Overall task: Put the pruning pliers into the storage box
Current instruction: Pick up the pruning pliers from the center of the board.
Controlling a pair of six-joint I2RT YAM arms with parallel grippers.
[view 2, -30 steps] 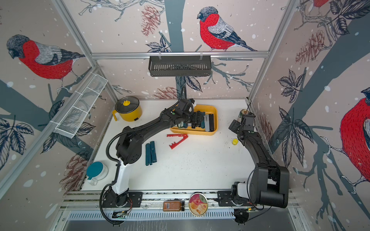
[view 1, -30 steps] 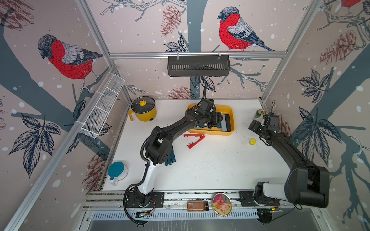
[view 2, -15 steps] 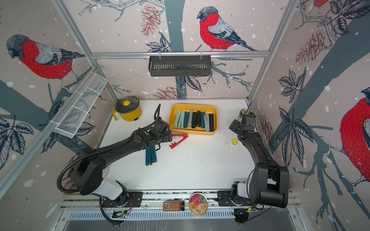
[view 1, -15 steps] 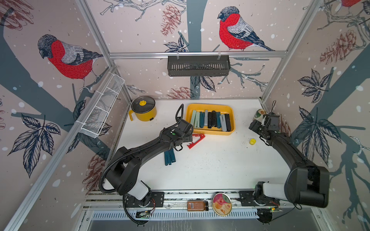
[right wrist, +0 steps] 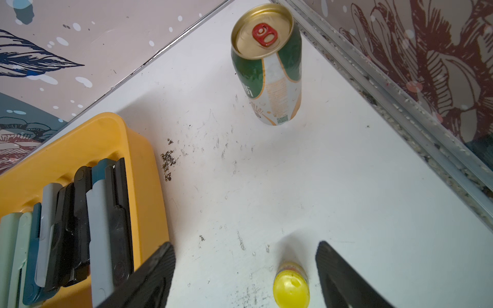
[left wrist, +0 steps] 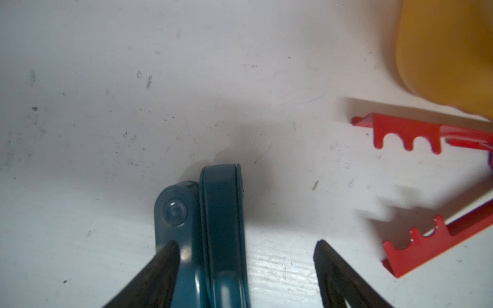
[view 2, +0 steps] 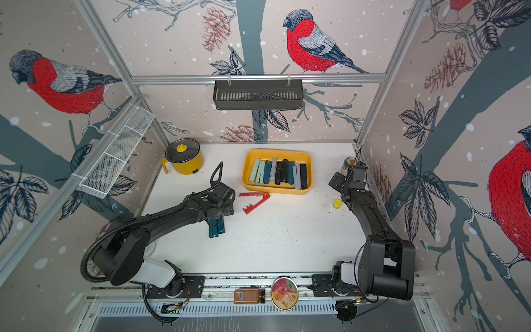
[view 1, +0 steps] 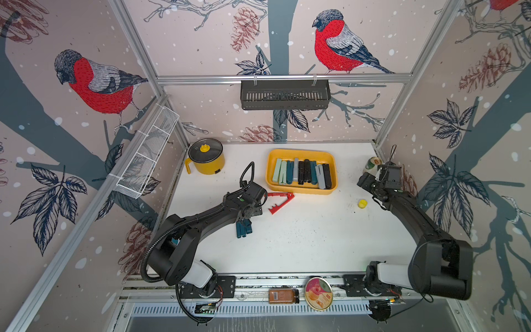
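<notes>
Teal pliers [view 1: 243, 228], two folded ones side by side and touching, lie on the table [view 1: 301, 244] well in front of the box [view 1: 300, 151]. The left gripper [left wrist: 245, 248] hangs over their far ends with jaws spread. In the left wrist view one fingertip [left wrist: 165, 256] overlaps the outer teal tool and the other stands apart over bare table; whether either touches cannot be told.

Red pliers [view 1: 280, 201], opened in a toothed V, lie just in front of the box's near wall, close to the left wrist. Inside the box a row of pliers [view 1: 304, 175], mint, teal, grey and black, lies packed side by side.

The right gripper [right wrist: 245, 248] is spread and holds nothing, off to the box's right. A can [right wrist: 269, 74] stands upright near the far right corner, and a yellow cap [right wrist: 290, 290] sits close to one right finger. A pot [view 1: 205, 156] stands at the far left.
</notes>
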